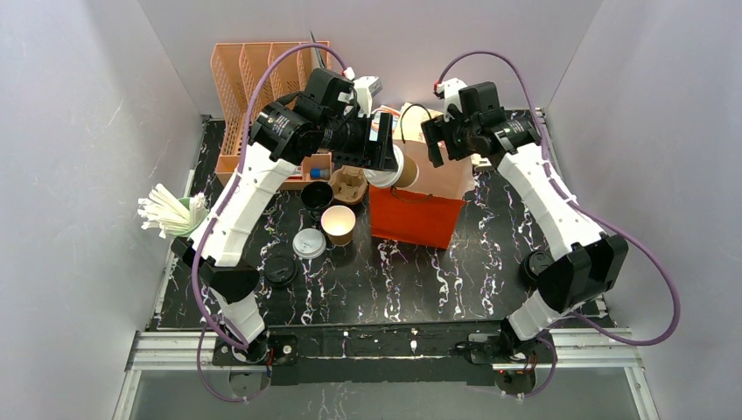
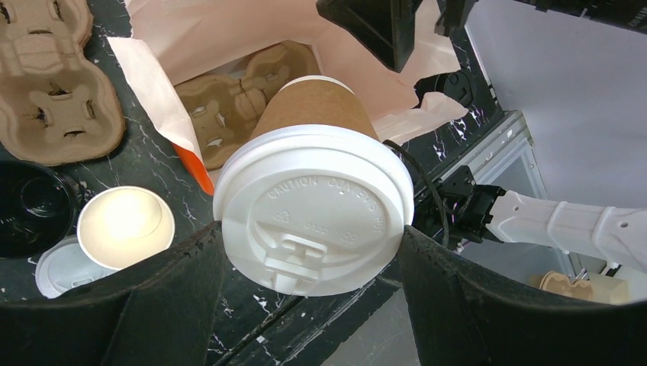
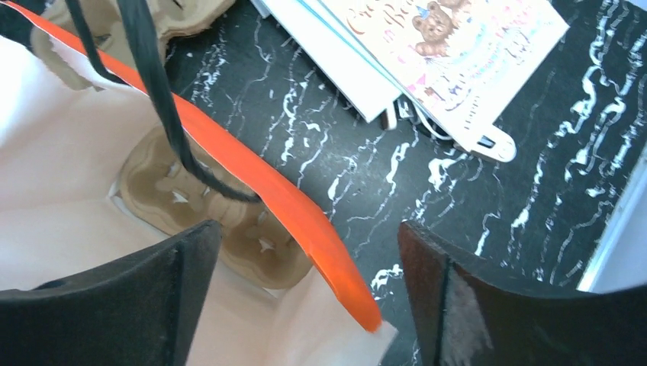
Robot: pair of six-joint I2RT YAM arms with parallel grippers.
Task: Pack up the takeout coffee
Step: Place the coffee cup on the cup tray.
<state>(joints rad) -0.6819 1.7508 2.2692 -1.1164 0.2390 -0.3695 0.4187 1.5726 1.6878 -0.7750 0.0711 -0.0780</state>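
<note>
The takeout coffee (image 2: pixel 313 183), lid on, hangs tipped on its side just above the mouth of the orange bag (image 1: pixel 416 219), clamped at its lid between the fingers of the left gripper (image 2: pixel 313 236). It is not yet inside; the cardboard carrier (image 2: pixel 229 107) at the bag's bottom shows no cup. The right gripper (image 3: pixel 305 236) stands wide, straddling the bag's rim and holding nothing. What seems left is to lower the cup in upright and release it.

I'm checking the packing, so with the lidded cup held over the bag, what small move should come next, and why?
Probably ease the left gripper down, righting the coffee cup toward a slot in the cardboard carrier. The cup hangs tilted over the open bag, the carrier lies inside it, and the open jaws of the right gripper straddle its rim.
</note>
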